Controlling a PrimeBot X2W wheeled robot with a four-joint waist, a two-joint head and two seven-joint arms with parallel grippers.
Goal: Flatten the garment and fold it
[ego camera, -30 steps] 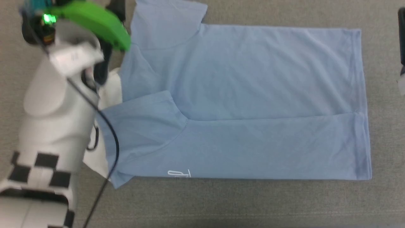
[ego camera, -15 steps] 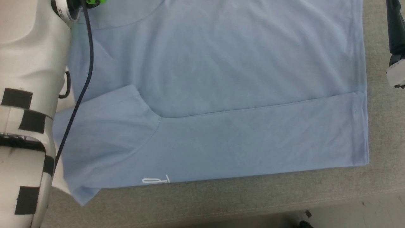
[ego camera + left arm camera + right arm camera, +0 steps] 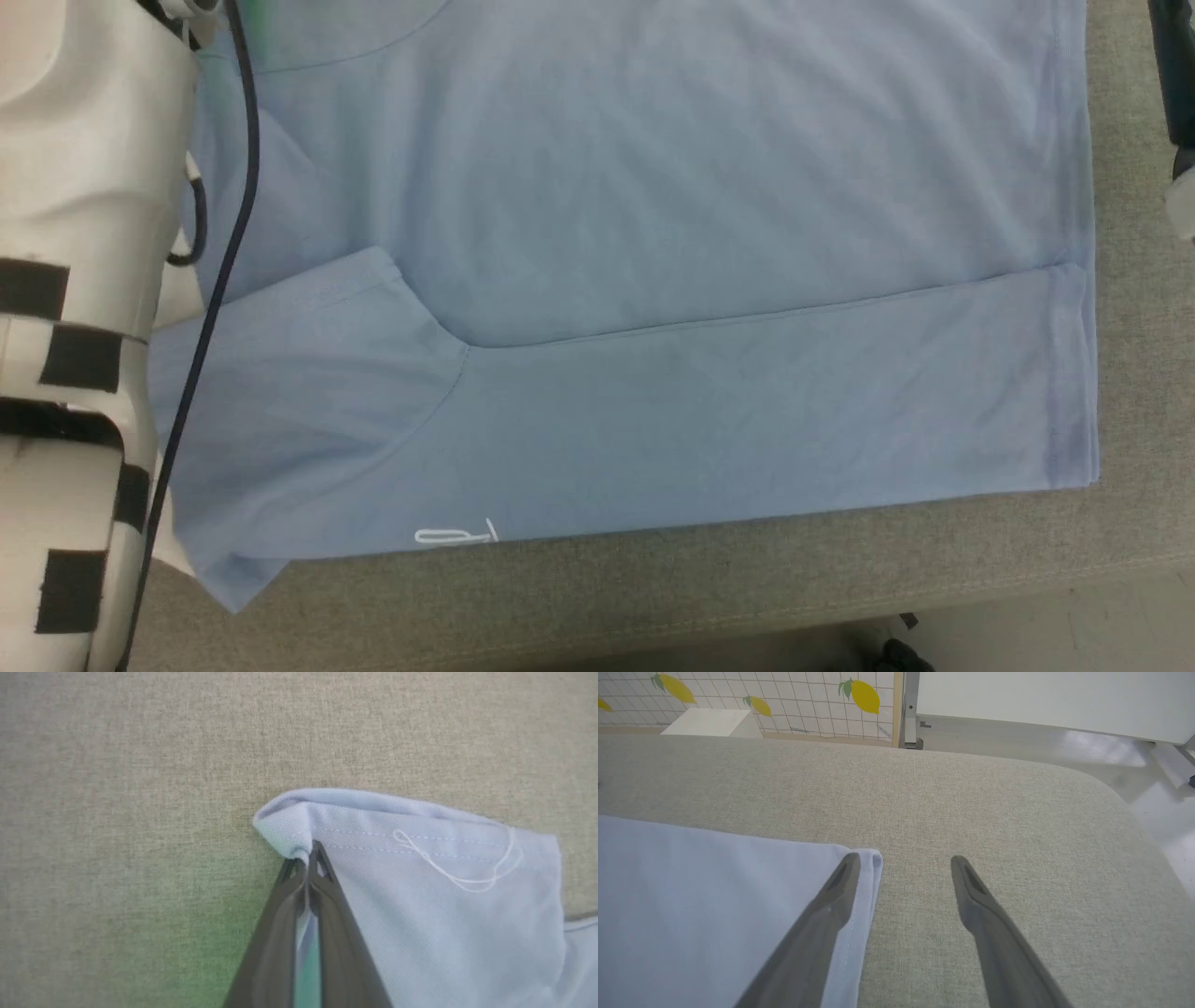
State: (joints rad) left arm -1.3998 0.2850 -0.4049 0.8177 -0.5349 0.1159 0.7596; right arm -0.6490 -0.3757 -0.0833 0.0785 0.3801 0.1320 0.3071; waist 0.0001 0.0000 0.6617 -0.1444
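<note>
- The garment (image 3: 653,233) lies spread on the grey cloth surface (image 3: 747,579); its near long side is folded over the middle; a white logo (image 3: 456,536) sits at the near fold.
- The left gripper (image 3: 306,856) pinches a stitched corner of the garment, fingers pressed together on the fabric.
- The right gripper (image 3: 904,861) stands wide apart; one finger is over the garment's hemmed corner, the other over bare surface.

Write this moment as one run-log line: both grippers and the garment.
left gripper: shut on garment hemmed corner | right gripper: open, astride another corner | garment: one side folded in, on grey pad
</note>
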